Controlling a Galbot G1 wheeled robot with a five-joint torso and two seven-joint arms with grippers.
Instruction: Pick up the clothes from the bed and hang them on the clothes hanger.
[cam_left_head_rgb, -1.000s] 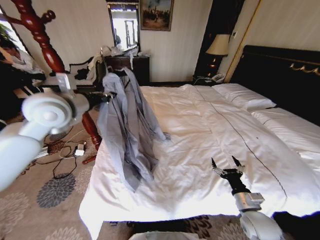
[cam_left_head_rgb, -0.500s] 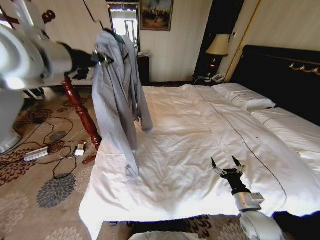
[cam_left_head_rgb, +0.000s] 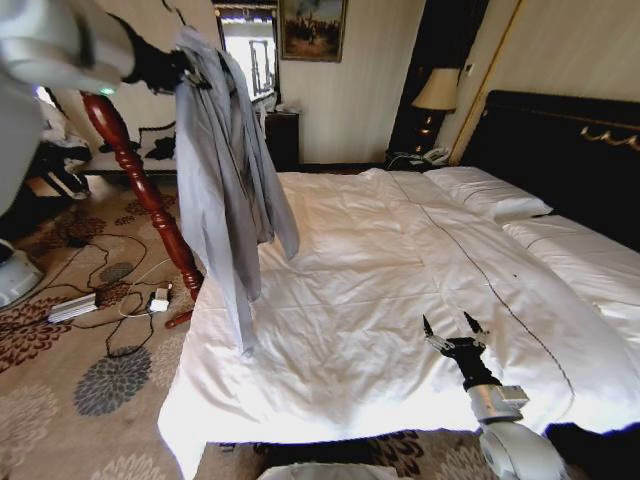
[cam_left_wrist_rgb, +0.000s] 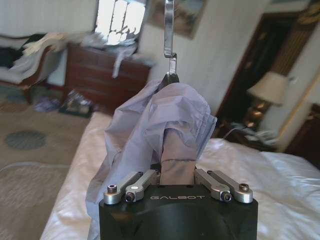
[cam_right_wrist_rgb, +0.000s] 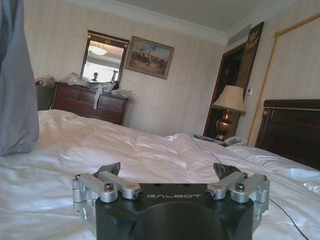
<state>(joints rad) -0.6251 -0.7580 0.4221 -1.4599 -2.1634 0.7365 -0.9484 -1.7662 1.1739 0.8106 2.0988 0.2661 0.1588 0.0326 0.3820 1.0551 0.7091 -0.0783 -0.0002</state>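
Bedside: left gripper (cam_left_wrist_rgb: 177, 172) fingers (cam_left_wrist_rgb: 145, 177) clamp shirt (cam_left_head_rgb: 225, 170).

A shirt (cam_left_head_rgb: 225, 170) hung over the bed's (cam_left_head_rgb: 400, 300) left edge, before a coat stand (cam_left_head_rgb: 140, 190). Pillows (cam_left_head_rgb: 490, 195) lay along the headboard (cam_left_head_rgb: 570, 140), right.

The left gripper (cam_left_head_rgb: 183, 68) now sits higher and nearer the upper left corner than a second ago; the shirt (cam_left_head_rgb: 225, 170) it clamps has risen with it, so its hem, previously pooled on the bed (cam_left_head_rgb: 400, 300), hangs just above the duvet edge.
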